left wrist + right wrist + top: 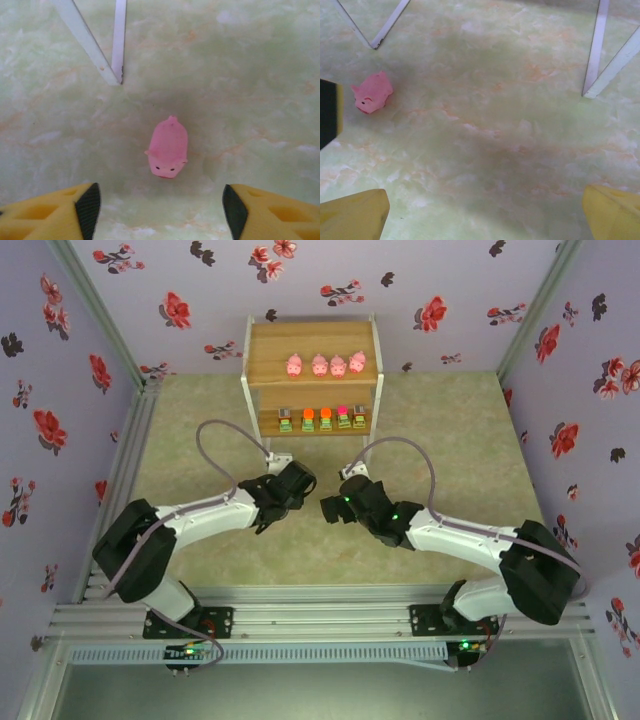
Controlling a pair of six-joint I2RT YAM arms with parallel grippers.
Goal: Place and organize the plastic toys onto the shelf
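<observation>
Top external view for the big picture: two-tier light brown wooden shelf on thin white metal legs, parked at the far side of a pale green marbled mat. Four rounded pink plastic pigs lined up on the upper board, right of centre. Five small blocky plastic toys in a row on the lower board, green bases, a couple of orange tops and one hot pink; rest too tiny to call. Left gripper and right gripper both low over the mat just in front of the shelf, tips pointing at each other, near but apart. Can't judge the jaws from up there.

Left wrist view, way more detail: lone pink plastic pig down on the mat, snout and two dark eyes toward the camera. Yellow fingers with black pads spread wide, pig ahead of the tips, touching neither. Nothing gripped. Pair of white shelf legs meeting on the mat past the pig, up and left.

Right wrist view: same pig at the far left, side-on, right beside a dark-and-yellow edge at the frame border, can't tell what. Plain yellow fingertips way apart in the bottom corners, bare mat between, nothing held.
</observation>
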